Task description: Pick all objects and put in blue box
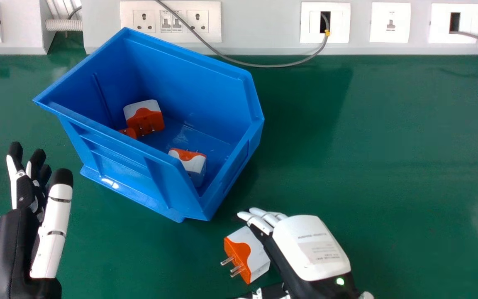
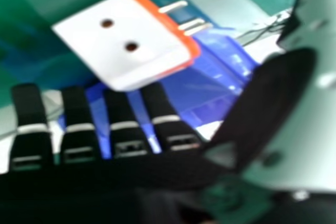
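Left hand (image 1: 17, 236)'s kinda loose, fingers pointing forward; right hand (image 1: 311, 245)'s back-up, fingers uncurled, thumb spread.

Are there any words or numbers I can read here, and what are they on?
Nothing is big enough to read.
Right hand: tiny print on its white back, and more on a pale label there, all too small to read.
Orange and white plug by that hand: no writing that I can make out.
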